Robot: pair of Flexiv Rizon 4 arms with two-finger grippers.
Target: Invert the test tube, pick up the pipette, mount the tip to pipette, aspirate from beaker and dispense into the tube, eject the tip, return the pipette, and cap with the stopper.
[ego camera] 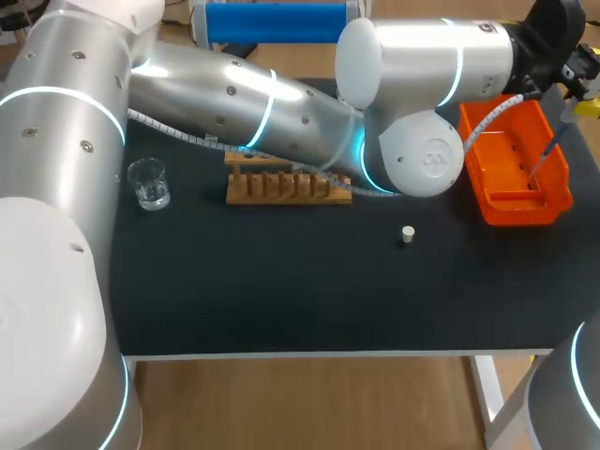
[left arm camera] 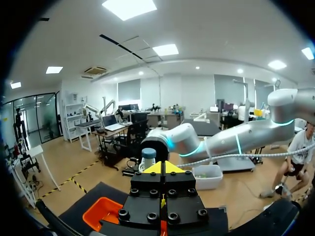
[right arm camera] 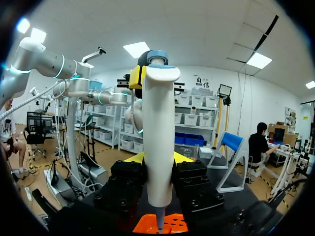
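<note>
My right gripper [right arm camera: 158, 161] is shut on the white pipette [right arm camera: 160, 142], held upright with its thin lower end above the orange bin [right arm camera: 172, 223]. In the head view the pipette [ego camera: 551, 145] slants down into the orange bin [ego camera: 516, 187] at the table's far right, with the right gripper [ego camera: 587, 103] at the view's edge. My left gripper [left arm camera: 162, 168] is shut and empty, right beside the pipette's blue-capped top [left arm camera: 148, 158]. It shows in the right wrist view as the yellow-and-black left gripper [right arm camera: 136, 78] against the pipette's head. The white stopper [ego camera: 407, 234] stands alone on the mat.
A wooden rack [ego camera: 286, 185] sits mid-table, partly hidden under my left arm [ego camera: 281, 108], which spans the table. A glass beaker [ego camera: 148, 183] stands at the left. The black mat [ego camera: 281, 291] covers the table up to its front edge.
</note>
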